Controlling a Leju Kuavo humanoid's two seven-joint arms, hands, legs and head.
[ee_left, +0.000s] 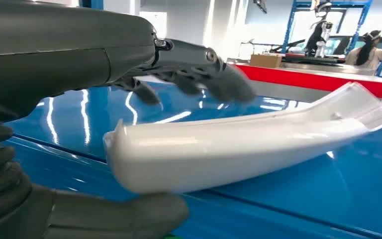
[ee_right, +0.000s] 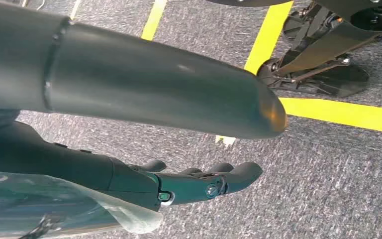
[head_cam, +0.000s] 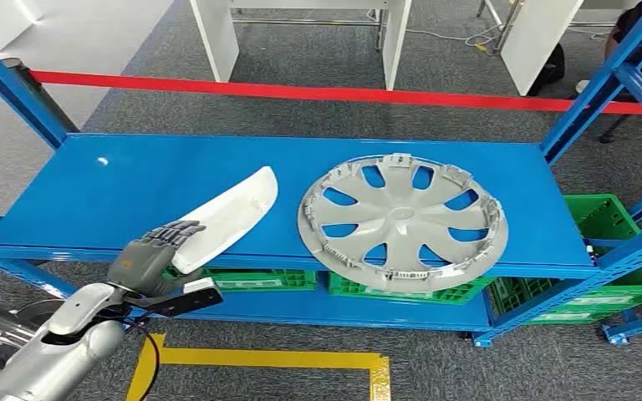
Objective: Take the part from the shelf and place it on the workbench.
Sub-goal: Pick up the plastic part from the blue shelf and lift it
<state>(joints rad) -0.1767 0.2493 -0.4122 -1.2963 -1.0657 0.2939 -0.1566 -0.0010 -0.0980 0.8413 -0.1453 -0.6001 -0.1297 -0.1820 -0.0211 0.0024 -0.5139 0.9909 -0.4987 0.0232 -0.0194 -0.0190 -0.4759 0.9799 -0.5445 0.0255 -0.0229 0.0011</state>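
Left hand [head_cam: 152,255] bracketed the long white curved plastic part [head_cam: 230,217], fingers spread and not yet clamped, at nine o'clock of the silver hubcap [head_cam: 403,221]; should close squarely before lifting.

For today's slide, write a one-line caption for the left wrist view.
Robot's left hand reaches around the near end of a white curved part on the blue shelf, fingers above, thumb below.
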